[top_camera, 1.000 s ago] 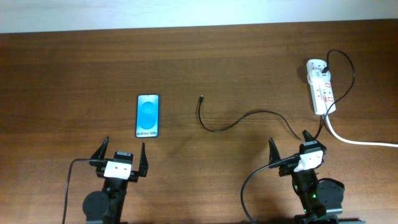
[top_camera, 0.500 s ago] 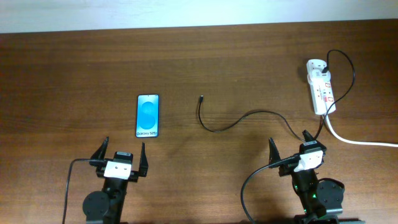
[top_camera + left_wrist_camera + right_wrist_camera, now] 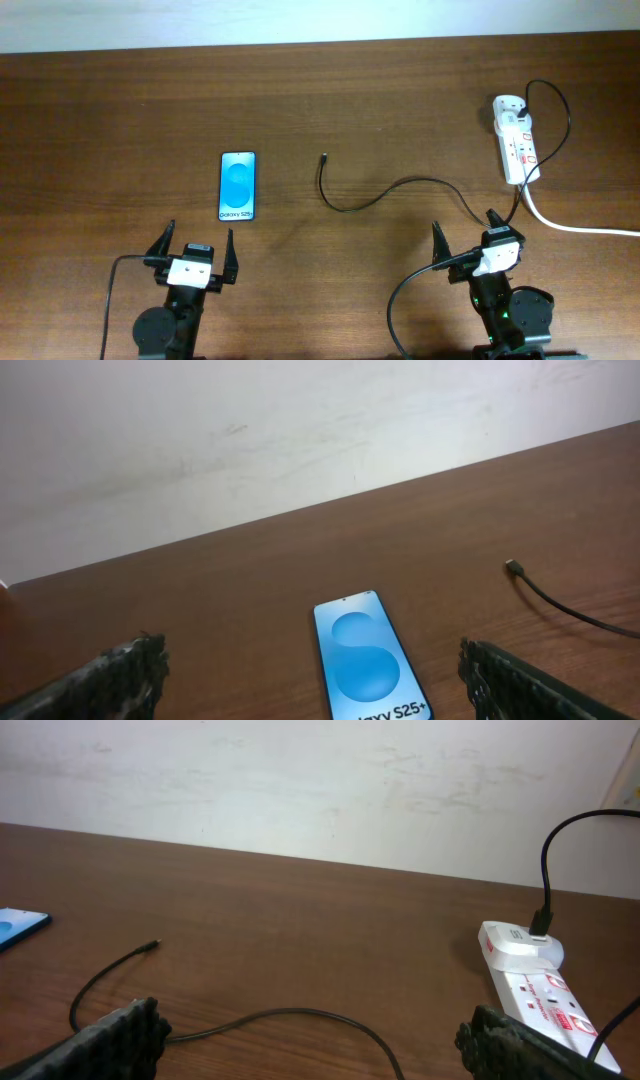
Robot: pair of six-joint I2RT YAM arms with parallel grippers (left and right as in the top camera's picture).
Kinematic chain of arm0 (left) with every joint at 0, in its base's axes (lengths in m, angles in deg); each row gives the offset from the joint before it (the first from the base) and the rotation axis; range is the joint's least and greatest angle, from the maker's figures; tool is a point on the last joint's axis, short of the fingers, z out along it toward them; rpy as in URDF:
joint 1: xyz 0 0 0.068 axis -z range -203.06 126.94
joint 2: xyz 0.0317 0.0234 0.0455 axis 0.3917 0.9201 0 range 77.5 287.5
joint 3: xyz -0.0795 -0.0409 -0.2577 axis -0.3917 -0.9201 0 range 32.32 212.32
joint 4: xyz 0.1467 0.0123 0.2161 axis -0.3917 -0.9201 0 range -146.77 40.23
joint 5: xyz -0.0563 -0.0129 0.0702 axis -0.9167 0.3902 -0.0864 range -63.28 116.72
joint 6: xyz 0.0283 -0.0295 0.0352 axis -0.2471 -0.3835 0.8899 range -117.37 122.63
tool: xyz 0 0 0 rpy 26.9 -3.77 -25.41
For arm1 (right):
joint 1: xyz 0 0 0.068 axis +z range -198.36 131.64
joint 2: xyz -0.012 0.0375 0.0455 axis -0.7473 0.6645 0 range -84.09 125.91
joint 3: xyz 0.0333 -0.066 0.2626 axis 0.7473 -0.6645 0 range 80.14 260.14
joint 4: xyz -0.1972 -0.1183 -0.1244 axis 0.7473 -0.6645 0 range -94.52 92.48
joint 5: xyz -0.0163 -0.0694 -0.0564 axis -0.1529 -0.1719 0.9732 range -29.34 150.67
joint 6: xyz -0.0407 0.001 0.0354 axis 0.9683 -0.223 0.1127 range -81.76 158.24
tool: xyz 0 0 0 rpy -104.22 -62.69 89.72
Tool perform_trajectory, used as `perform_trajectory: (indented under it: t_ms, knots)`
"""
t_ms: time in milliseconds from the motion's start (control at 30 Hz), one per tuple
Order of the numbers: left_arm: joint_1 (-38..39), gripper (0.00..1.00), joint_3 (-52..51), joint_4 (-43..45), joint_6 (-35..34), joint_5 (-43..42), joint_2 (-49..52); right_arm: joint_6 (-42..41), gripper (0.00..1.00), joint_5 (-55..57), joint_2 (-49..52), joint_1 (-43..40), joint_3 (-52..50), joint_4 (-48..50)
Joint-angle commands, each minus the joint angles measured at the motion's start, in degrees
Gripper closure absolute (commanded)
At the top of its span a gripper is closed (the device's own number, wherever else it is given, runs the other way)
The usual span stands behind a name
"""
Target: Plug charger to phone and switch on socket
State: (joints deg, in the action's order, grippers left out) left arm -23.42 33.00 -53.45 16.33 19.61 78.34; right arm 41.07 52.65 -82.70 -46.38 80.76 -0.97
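- Overhead: the phone [image 3: 238, 186] lies flat on the table [image 3: 120, 110], left of centre. Its long axis runs from the robot's side to the far side, and the "Galaxy S25" end is nearest the robot.
- Overhead: the left hand [image 3: 198, 238] sits just on the near side of the phone, fingers spread wide and holding nothing.
- Overhead: the charger [image 3: 380, 195] curves loosely across the middle of the table. Its small plug tip points to the far edge and lies well apart from the phone, to the phone's right.
- Overhead: the socket [image 3: 516, 140] rests at the far right. Its long axis also runs near to far, slightly slanted. A white cord [image 3: 570, 228] leaves its near end and heads right.
- Overhead: the right hand [image 3: 464, 228] is spread open and empty, with the charger's cable passing close by it.
- Left wrist: the phone [image 3: 368, 660] lies straight ahead between the two spread fingers [image 3: 120, 680], text end closest to the camera. The charger's tip [image 3: 514, 567] is off to the right.
- Right wrist: the socket [image 3: 535, 990] stretches away on the right, with a black plug seated at its far end. The charger's cable [image 3: 290, 1013] arcs across between the open fingers [image 3: 110, 1040]. A corner of the phone [image 3: 20, 925] shows at the left edge.
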Motion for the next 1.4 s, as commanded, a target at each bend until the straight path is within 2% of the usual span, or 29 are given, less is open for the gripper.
perform_trajectory:
  t_ms: [0, 100, 200, 367, 433, 600, 700, 800, 867, 900, 967, 1000, 1033, 1133, 1233, 1367]
  knots:
    - [-0.17, 0.00, -0.17, -0.26, -0.79, -1.01, -0.55, -0.26, 0.02, -0.76, -0.33, 0.26, -0.31, -0.26]
    - [-0.17, 0.01, -0.15, 0.70, -0.79, -4.55, -0.55, -0.26, 0.02, -0.74, -0.33, 0.26, -0.31, -0.26]
    - [-0.17, 0.01, -0.15, 0.00, -0.79, -2.32, -0.50, -0.26, 0.02, -0.74, -0.33, 0.26, -0.31, -0.26]
    - [-0.17, 0.01, 0.07, 11.69, -0.79, -8.39, 1.25, -0.26, 0.02, -0.74, -0.33, 0.26, -0.31, -0.26]
    - [-0.17, 0.01, 2.91, 12.28, -0.79, -8.61, 4.50, -0.26, 0.02, -0.74, -0.33, 0.26, -0.31, -0.26]
    - [-0.17, 0.01, 12.41, 17.66, -0.76, -12.68, 18.12, -0.26, 0.02, -0.74, -0.33, 0.26, -0.31, -0.26]
    - [-0.17, 0.00, 20.33, 18.18, -0.79, -14.56, 30.93, -0.26, 0.02, -0.74, -0.33, 0.26, -0.31, -0.26]
    - [-0.17, 0.01, 29.18, 18.16, -0.79, -21.33, 46.51, -0.26, 0.02, -0.74, -0.33, 0.26, -0.31, -0.26]
    - [-0.17, 0.01, 36.70, 16.15, -1.25, -27.67, 59.14, -0.26, 0.02, -0.74, -0.33, 0.26, -0.31, -0.26]
    - [-0.17, 0.01, 38.80, 15.04, -2.27, -28.57, 62.12, -0.26, 0.02, -0.74, -0.33, 0.26, -0.31, -0.26]
    - [-0.17, 0.01, 47.67, 6.67, -3.19, -31.12, 71.76, -0.26, 0.02, -0.74, -0.33, 0.26, -0.31, -0.26]
    - [-0.17, 0.01, 55.12, -1.99, -3.15, -31.34, 77.99, -0.26, 0.02, -0.74, -0.33, 0.26, -0.31, -0.26]
    - [-0.17, 0.01, 59.54, -6.78, -3.15, -31.82, 81.35, -0.26, 0.02, -0.74, -0.33, 0.26, -0.31, -0.26]
    - [-0.17, 0.01, 62.62, -9.97, -3.15, -36.20, 86.03, -0.26, 0.02, -0.74, -0.33, 0.26, -0.31, -0.26]
    - [-0.17, 0.01, 62.58, -16.20, -3.15, -34.77, 86.16, -0.26, 0.02, -0.74, -0.33, 0.26, -0.31, -0.26]
    - [-0.17, 0.01, 62.58, -16.92, -3.15, -33.81, 86.16, -0.26, 0.02, -0.76, -0.33, 0.26, -0.31, -0.26]
